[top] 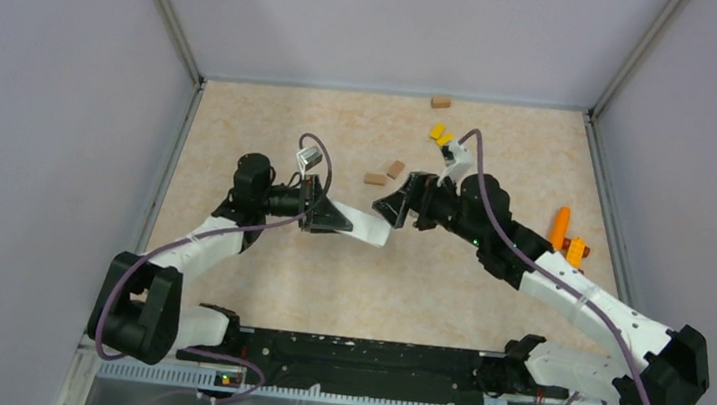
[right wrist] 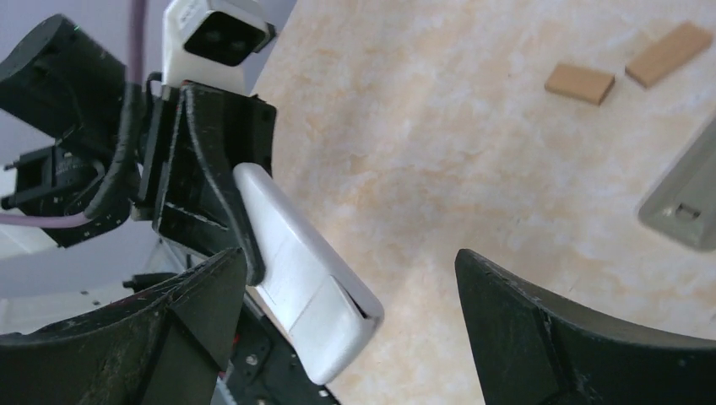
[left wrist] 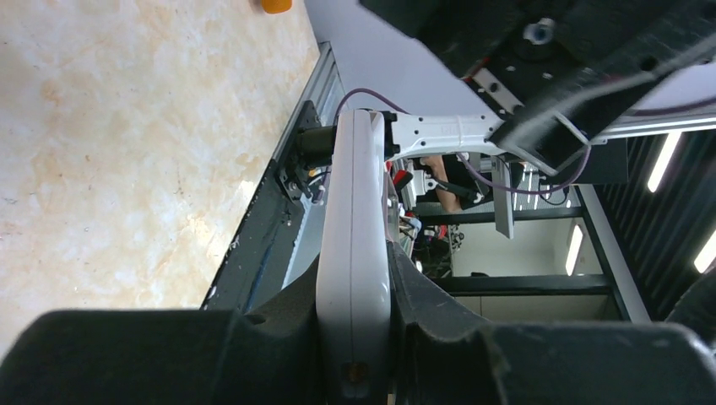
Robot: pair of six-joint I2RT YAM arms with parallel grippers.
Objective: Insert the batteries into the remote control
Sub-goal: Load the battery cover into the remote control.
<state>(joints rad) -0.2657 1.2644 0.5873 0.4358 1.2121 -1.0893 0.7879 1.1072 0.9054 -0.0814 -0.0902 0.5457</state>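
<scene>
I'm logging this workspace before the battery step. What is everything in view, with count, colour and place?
remote control: one, white, mid-table, in the left gripper
brown blocks: three, tan; two together past the grippers, one at the far edge
yellow blocks: two, yellow, far side, right of centre
orange pieces: two, orange, near the table's right edge
grey flat piece: one, grey, right edge of the right wrist view, unidentified
batteries: none visible
table: one, beige marbled
left gripper: black, shut on the remote control
right gripper: black, open, fingers either side of the remote control's free end
</scene>
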